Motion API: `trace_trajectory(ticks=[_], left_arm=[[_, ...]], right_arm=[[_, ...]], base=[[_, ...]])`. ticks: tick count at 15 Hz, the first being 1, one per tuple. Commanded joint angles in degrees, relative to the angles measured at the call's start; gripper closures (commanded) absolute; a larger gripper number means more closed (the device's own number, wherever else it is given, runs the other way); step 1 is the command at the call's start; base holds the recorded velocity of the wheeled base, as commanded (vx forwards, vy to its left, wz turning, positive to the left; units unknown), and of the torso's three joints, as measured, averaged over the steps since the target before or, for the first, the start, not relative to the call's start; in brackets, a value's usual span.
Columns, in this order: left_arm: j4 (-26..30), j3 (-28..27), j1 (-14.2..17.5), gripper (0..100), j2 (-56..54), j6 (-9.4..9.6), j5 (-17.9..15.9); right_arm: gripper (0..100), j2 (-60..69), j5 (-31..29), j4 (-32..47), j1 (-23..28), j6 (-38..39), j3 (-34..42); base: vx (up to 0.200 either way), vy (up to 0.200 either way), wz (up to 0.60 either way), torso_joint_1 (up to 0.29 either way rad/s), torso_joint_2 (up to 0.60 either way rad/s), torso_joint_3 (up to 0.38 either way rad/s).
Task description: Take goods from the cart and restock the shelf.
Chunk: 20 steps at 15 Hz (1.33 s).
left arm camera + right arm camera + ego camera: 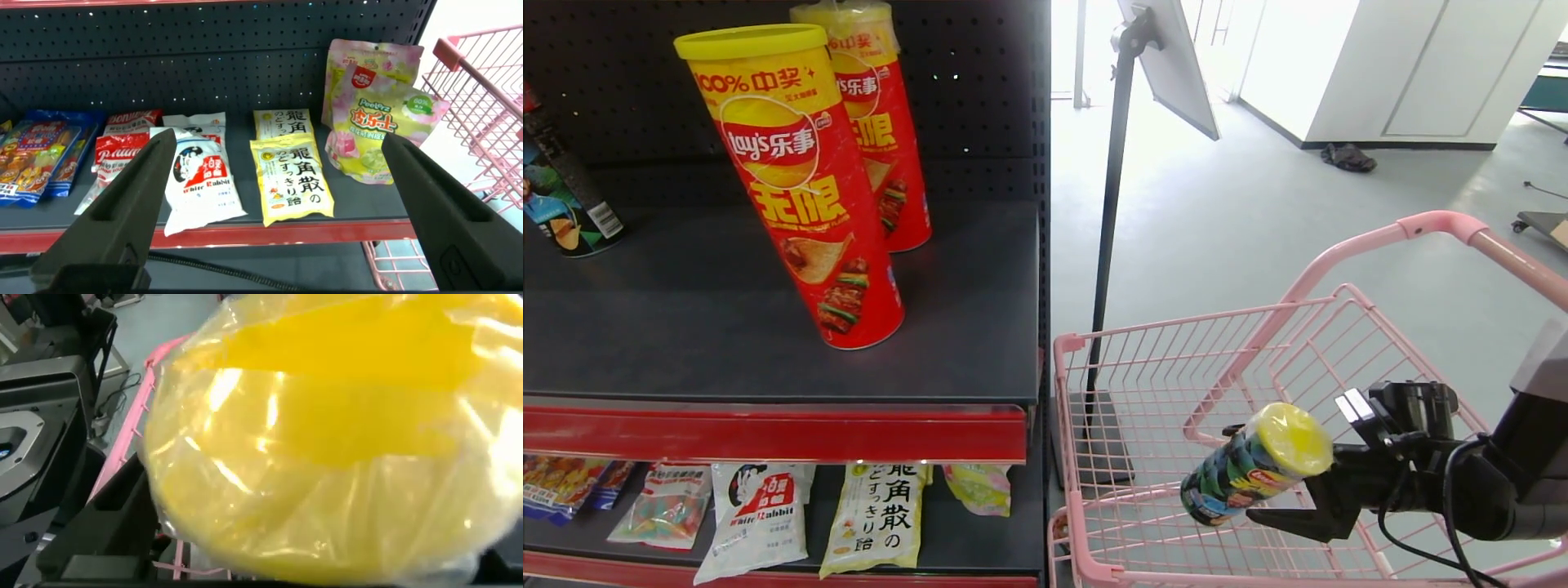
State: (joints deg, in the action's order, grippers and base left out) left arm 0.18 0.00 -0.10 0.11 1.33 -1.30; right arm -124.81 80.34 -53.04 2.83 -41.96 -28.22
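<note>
Lower right of head view: right gripper point(1270, 482) pinches can point(1245, 467) over cart point(1176, 327). Right wrist view: yellow lid point(327, 433) close up. Left wrist view: left gripper point(278, 143) spread, facing bags point(290, 175).

- Tall red cylindrical chip canister point(800, 188): yellow lid, yellow and white lettering, pictured crisps.
- Second red chip canister point(882, 122): same pattern.
- Dark green-and-black chip canister point(1233, 474): yellow lid point(327, 433) under clear glossy film.
- Wire shopping cart point(1441, 220): pink throughout.
- Metal shelf board point(686, 327): matt black, with a red front strip point(768, 434).
- Flat white candy bag point(200, 175): red and black print.
- Flat yellow candy bag point(294, 175): black characters.
- Pale green pouch point(372, 114): pink patches.
</note>
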Motion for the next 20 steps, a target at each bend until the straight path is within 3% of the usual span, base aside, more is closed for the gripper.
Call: trace_trajectory(ticks=[1, 15, 16, 20], left_arm=[[-0.01, 0.00, 0.01, 0, -0.02, -0.01, -0.01], [-0.01, 0.00, 0.01, 0, -0.02, -0.01, -0.01], [-0.01, 0.00, 0.01, 0, -0.02, -0.01, -0.01], [-0.01, 0.00, 0.01, 0, -0.02, -0.01, -0.01]], right_arm=[[0, -0.52, 0.00, -0.13, -0.98, -0.05, 0.10], [0, -1.84, -0.09, -0.13, -4.76, 0.21, -0.43], [100, -1.84, -0.09, -0.13, -4.67, 0.12, -0.17], [100, -1.67, -0.18, -0.04, -4.67, 0.48, 0.01]], base=[[0.000, 0.000, 0.00, 0.000, 0.00, 0.000], [0.000, 0.000, 0.00, 0.000, 0.00, 0.000], [0.000, 0.000, 0.00, 0.000, 0.00, 0.000], [0.000, 0.000, 0.00, 0.000, 0.00, 0.000]])
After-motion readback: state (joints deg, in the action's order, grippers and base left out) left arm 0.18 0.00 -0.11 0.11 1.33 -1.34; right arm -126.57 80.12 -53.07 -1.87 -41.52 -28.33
